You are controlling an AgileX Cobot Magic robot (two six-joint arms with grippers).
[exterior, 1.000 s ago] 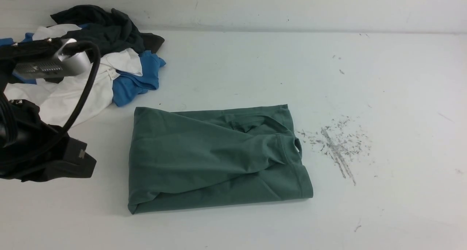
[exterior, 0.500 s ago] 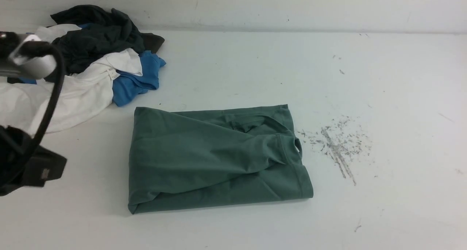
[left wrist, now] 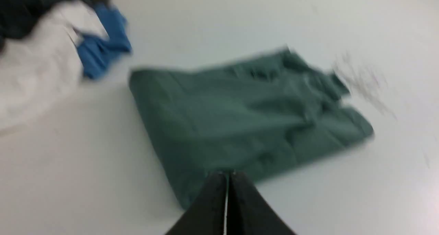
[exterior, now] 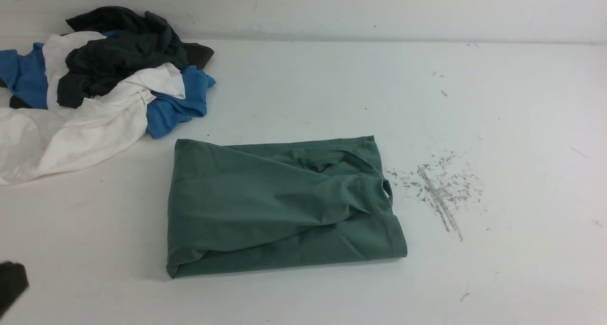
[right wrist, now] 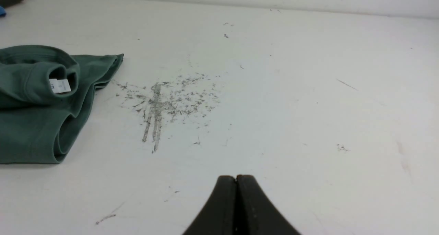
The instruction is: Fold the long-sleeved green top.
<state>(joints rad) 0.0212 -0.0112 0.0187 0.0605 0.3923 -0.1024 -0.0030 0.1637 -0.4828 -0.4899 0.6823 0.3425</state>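
Green long-sleeved top (exterior: 280,204) lies mid-bench (exterior: 498,102) as a folded rectangle, folding looks done. My left claw (left wrist: 227,175) and right claw (right wrist: 236,177) are both pressed together, empty, clear of it.

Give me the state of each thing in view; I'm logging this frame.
green long-sleeved top: folded into a rough rectangle, flat on the table, untouched.
Garment pile: crumpled heap, apart from the top.
Left gripper: shut, empty.
Right gripper: shut, empty, above bare table.
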